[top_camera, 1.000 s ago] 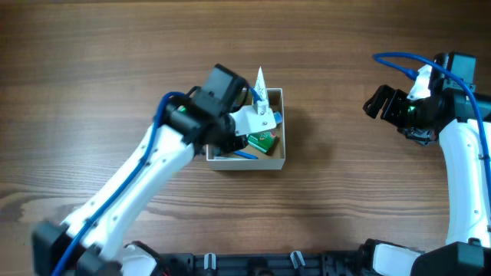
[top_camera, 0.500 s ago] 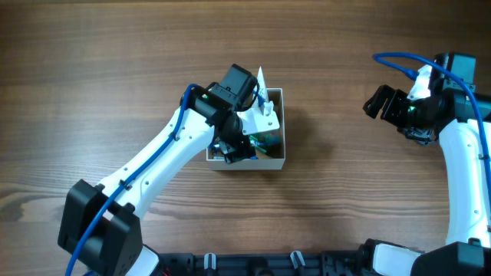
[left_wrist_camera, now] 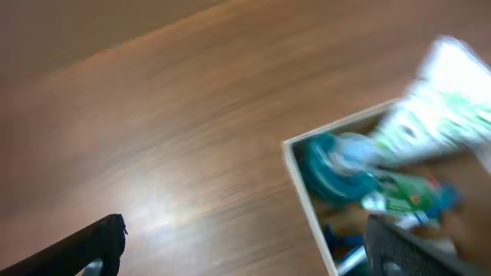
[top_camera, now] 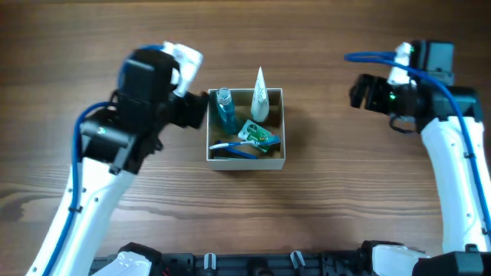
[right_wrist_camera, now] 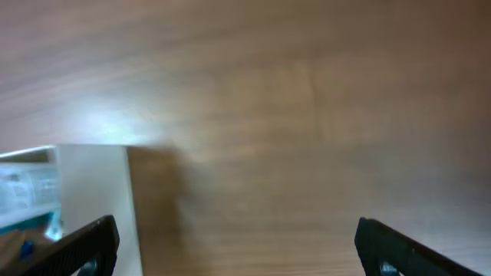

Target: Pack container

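The container (top_camera: 253, 162) sits out in the middle of the desk (top_camera: 368, 199), about halfway between the left and right edges, open top up. It's loaded too: a blue bottle (top_camera: 224, 110) stands in its far-left corner, a white tube (top_camera: 260, 96) props up against the far wall, and a green packet (top_camera: 257, 136) lies across the floor with a blue stick-like item near the front wall.

The left gripper (top_camera: 196, 110) hangs just off the box's left wall. In its wrist view the fingers are spread wide with wood and a corner of the box between them, nothing held. The right gripper (top_camera: 367, 92) is well apart, over toward the far-right corner, and it is spread and empty as well.

How will this box handle? It looks like thin cardboard, so I'd call it light, fairly stiff at the corners and bendy mid-wall. The contents are loose, and that tall tube looks ready to topple at any jolt.

The best hold, to my eye, is one finger inside and one outside over the rim, close to a corner where the wall is stiffest. The near-left corner seems sensible, clear of the bottle. Squeeze gently, since a hard pinch would probably buckle the wall, and keep the box level or slide it.
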Controlling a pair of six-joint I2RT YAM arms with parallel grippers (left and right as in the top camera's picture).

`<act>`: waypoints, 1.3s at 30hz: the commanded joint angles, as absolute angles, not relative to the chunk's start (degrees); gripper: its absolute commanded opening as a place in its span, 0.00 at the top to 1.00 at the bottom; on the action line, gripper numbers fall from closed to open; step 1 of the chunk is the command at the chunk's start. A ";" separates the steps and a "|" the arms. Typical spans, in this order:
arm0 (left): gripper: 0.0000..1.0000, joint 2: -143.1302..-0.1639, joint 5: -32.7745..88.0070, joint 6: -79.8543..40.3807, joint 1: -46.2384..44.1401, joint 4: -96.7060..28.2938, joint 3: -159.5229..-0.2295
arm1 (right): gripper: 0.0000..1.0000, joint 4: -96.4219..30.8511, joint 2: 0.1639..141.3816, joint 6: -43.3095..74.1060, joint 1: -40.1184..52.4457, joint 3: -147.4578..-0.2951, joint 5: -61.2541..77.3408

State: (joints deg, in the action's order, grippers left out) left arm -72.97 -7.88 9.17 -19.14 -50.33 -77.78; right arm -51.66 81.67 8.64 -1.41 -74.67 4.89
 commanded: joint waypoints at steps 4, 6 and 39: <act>0.00 -77.87 -3.77 -0.73 -8.38 -49.52 -78.02 | 0.00 -41.47 82.41 4.62 3.97 -76.27 0.89; 0.00 -79.02 -3.29 -0.40 -7.86 -49.08 -78.02 | 0.00 -38.89 82.41 4.43 3.97 -76.27 0.95; 0.00 -27.00 -4.36 -13.98 -7.86 -51.40 -43.48 | 0.00 -47.27 27.44 26.09 8.95 -39.99 -3.01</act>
State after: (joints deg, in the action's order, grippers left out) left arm -26.74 -3.20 -12.78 -8.14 -50.81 -43.79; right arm -47.55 27.29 20.23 8.60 -40.21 -1.83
